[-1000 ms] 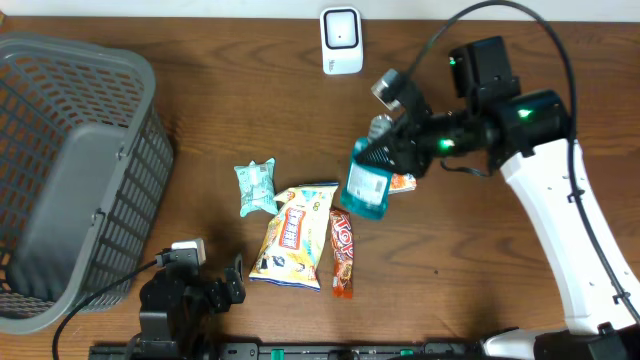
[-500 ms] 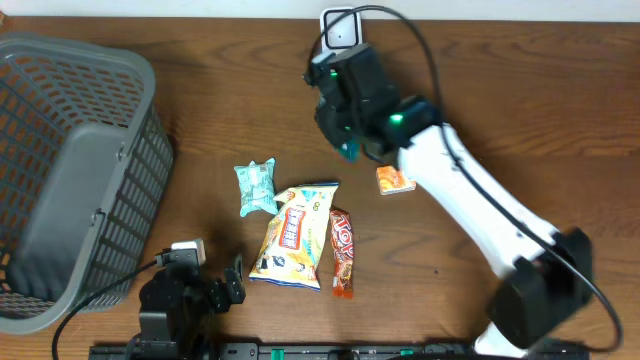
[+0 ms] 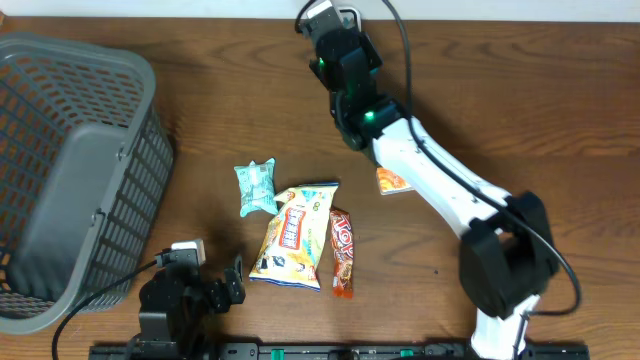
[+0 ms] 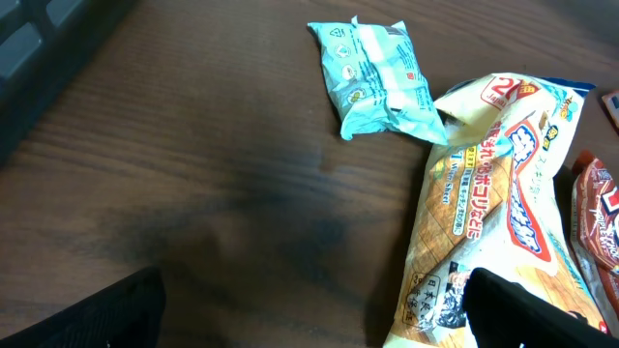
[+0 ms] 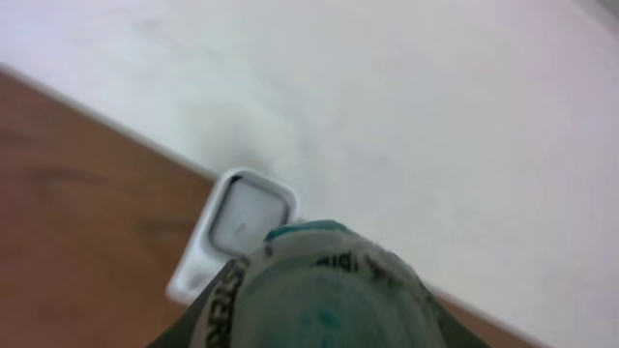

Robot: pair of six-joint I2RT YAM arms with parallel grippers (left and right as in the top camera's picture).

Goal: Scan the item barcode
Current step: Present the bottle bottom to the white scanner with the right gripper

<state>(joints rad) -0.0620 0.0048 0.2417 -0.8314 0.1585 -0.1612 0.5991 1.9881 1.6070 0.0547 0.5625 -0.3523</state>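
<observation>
Now that the right gripper [image 3: 335, 50] has swung away from the snacks [image 3: 295, 235], it is holding the bottle [image 5: 319, 290] clamped between its jaws, with the scanner [image 5: 242, 224] just ahead of it, presenting it for scanning; the left gripper [image 4: 309, 324] is idling, jaws apart.

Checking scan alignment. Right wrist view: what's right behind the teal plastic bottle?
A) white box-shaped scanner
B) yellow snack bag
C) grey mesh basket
A: the white box-shaped scanner shows just beyond the top of the teal plastic bottle.
</observation>
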